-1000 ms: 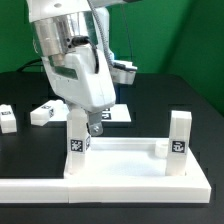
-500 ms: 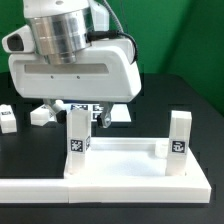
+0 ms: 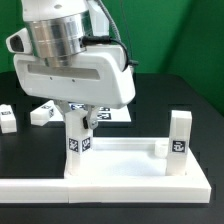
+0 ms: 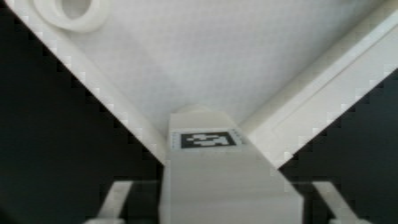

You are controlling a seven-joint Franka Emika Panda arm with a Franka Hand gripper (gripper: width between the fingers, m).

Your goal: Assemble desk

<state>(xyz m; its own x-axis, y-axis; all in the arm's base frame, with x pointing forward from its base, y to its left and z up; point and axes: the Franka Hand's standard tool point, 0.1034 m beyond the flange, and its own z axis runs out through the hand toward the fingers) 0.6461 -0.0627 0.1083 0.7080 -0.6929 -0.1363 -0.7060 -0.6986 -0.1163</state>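
Note:
The white desk top [image 3: 125, 158] lies flat with two tagged block legs standing upright in its near corners. The left leg [image 3: 77, 138] is directly under my gripper [image 3: 82, 117], and the right leg [image 3: 179, 134] stands free. In the wrist view the left leg [image 4: 222, 175] sits between my two fingers [image 4: 121, 200], with a finger pad against each side. The jaws have closed on the leg's top. The desk top [image 4: 196, 60] lies beyond the leg, with a round corner socket [image 4: 71, 10] showing.
Two loose tagged legs [image 3: 42, 113] [image 3: 6, 119] lie on the black table at the exterior view's left. The marker board [image 3: 117, 114] lies behind the gripper. The long white border bar [image 3: 40, 186] runs along the front below the desk top.
The hand turned broadside a second ago, then shifted towards the exterior view's left, so its fingers now grip the left leg's top.

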